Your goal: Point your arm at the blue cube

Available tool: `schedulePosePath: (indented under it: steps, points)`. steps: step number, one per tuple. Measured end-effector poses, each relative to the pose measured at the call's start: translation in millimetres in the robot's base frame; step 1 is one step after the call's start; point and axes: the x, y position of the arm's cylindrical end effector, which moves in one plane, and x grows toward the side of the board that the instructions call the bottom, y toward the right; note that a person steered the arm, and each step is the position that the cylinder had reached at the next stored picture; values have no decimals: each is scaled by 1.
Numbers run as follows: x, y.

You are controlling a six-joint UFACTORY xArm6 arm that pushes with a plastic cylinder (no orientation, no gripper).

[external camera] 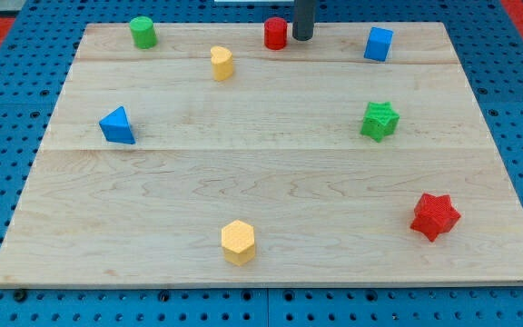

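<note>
The blue cube (379, 44) sits near the view's top right of the wooden board (271, 136). My tip (303, 38) is at the view's top centre, well to the left of the blue cube. It stands just right of a red cylinder (275, 34), very close to it or touching it; I cannot tell which.
A green cylinder (143, 32) is at the top left. A yellow block (222, 63) lies below and left of the red cylinder. A blue triangular block (117, 125) is at the left, a green star (379, 120) at the right, a red star (435, 215) at the bottom right, and a yellow hexagonal block (238, 242) at the bottom centre.
</note>
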Motion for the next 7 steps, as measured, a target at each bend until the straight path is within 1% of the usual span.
schedulePosePath:
  steps: [6,7]
  points:
    - [-1,17]
    - [-1,62]
